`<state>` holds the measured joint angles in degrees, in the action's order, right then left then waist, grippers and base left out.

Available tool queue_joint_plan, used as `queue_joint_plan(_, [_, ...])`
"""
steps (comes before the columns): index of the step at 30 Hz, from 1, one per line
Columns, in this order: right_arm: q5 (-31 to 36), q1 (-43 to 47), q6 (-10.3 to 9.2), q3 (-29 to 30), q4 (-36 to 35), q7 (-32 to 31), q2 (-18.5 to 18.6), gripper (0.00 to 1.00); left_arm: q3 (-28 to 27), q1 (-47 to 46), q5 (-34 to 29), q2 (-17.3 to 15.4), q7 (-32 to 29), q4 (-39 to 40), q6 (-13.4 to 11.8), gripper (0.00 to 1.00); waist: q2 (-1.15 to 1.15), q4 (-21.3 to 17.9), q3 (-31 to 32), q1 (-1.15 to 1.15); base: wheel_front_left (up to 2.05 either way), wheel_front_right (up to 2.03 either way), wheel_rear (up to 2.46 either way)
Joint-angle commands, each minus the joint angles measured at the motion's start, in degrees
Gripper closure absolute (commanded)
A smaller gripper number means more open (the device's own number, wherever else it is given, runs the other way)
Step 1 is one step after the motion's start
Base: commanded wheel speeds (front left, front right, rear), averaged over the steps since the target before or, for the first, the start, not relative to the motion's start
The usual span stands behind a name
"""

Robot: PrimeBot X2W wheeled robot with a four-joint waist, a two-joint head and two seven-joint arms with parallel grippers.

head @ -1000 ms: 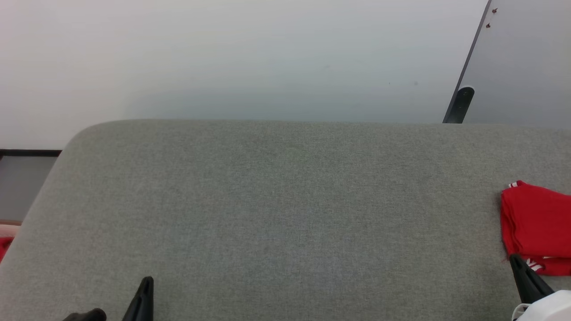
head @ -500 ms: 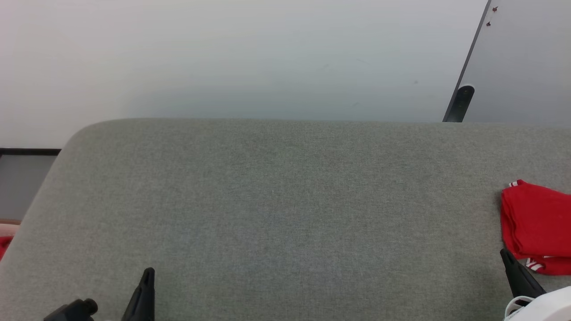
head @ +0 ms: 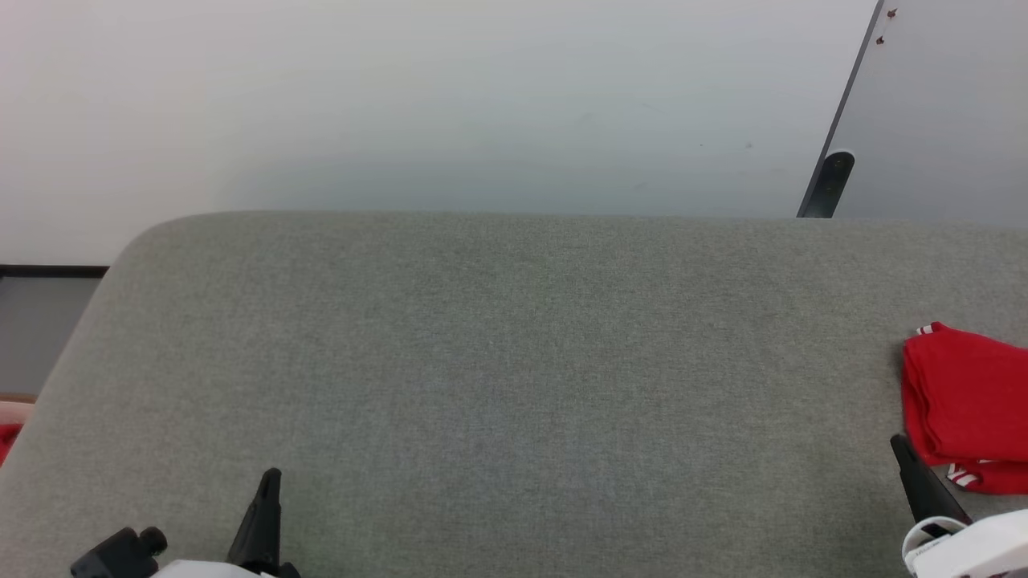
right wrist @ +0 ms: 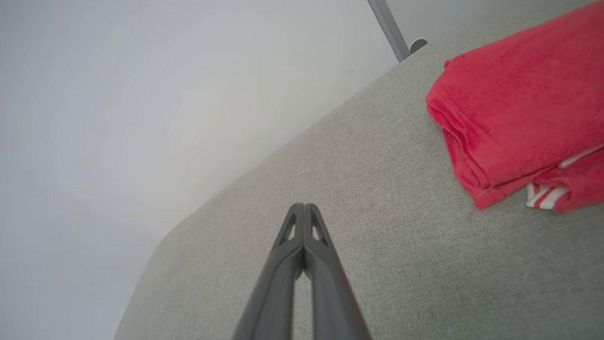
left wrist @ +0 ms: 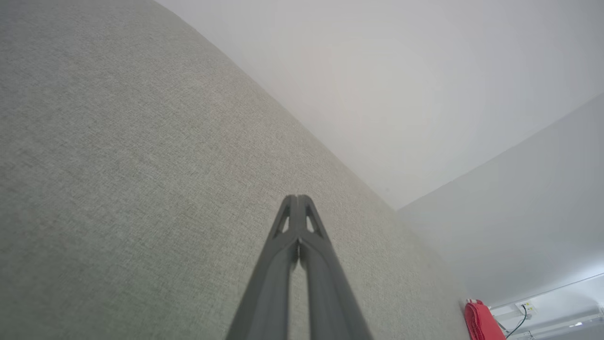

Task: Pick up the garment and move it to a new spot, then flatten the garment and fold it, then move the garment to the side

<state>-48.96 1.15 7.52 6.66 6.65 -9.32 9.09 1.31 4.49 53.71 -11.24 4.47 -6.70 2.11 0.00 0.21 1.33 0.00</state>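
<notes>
- left fingers [left wrist: 278,278] & right fingers [right wrist: 281,278] both pressed together, holding nothing
- garment [right wrist: 514,99] lies folded in a red stack at the far right of the grey bench [head: 514,361], striped trim poking out underneath
- right fingers just beside it, not touching afaict
- imo fold + move-aside look done, prob nothing left but backing the arms off

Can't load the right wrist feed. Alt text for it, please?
The red garment lies folded on the grey upholstered surface at the upper right, white-and-red striped trim peeking from under its lower edge. The right tool rises from the bottom middle, shut and holding nothing, apart from the garment. Behind is a pale wall.
</notes>
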Motion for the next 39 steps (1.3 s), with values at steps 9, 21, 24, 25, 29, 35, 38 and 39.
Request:
queue_joint_plan(9, [-7.0, -2.7, -0.02, 0.0, 0.5, 0.7, -0.7, 1.00, -1.5, -2.6, 6.3, 0.8, -1.7, -0.6, 1.2, 1.00, 0.00, 0.0, -0.2, 0.00, 0.00, 0.00, 0.00])
queue_joint_plan(21, [-14.1, -3.7, -0.02, 0.0, 1.9, 1.2, -1.7, 1.00, -2.7, -4.2, 12.7, 2.3, -3.4, -1.9, 2.1, 1.00, 0.00, 0.0, -0.3, 0.00, 0.00, 0.00, 0.00])
queue_joint_plan(24, [-15.8, -3.9, -0.02, 0.0, 2.2, 1.2, -2.0, 1.00, -3.0, -4.7, 14.2, 2.6, -3.9, -2.2, 2.2, 1.00, 0.00, -0.1, -0.4, 0.00, 0.00, 0.00, 0.00])
queue_joint_plan(25, [-16.4, -3.9, -0.02, 0.0, 2.3, 1.3, -2.1, 1.00, -3.1, -4.8, 14.7, 2.7, -4.0, -2.3, 2.3, 1.00, 0.00, -0.1, -0.4, 0.00, 0.00, 0.00, 0.00])
queue_joint_plan(29, [-18.4, -4.3, -0.02, 0.0, 2.7, 1.4, -2.4, 1.00, -3.4, -5.3, 16.6, 3.1, -4.5, -2.7, 2.6, 1.00, 0.00, -0.1, -0.5, 0.00, 0.00, 0.00, 0.00])
queue_joint_plan(35, [-21.5, -4.8, -0.03, 0.0, 3.3, 1.6, -2.9, 1.00, -3.9, -6.1, 19.3, 3.7, -5.3, -3.3, 3.0, 1.00, 0.00, -0.1, -0.6, 0.00, 0.00, 0.00, 0.00])
queue_joint_plan(38, [-23.0, -5.0, -0.03, 0.0, 3.5, 1.7, -3.1, 1.00, -4.2, -6.3, 20.7, 4.1, -5.7, -3.6, 3.1, 1.00, 0.00, -0.1, -0.6, 0.00, 0.00, 0.00, 0.00])
queue_joint_plan(39, [-23.5, -4.9, -0.03, -0.1, 3.6, 1.8, -3.2, 1.00, -4.3, -6.4, 21.0, 4.2, -5.8, -3.7, 3.2, 1.00, 0.00, -0.1, -0.6, 0.00, 0.00, 0.00, 0.00])
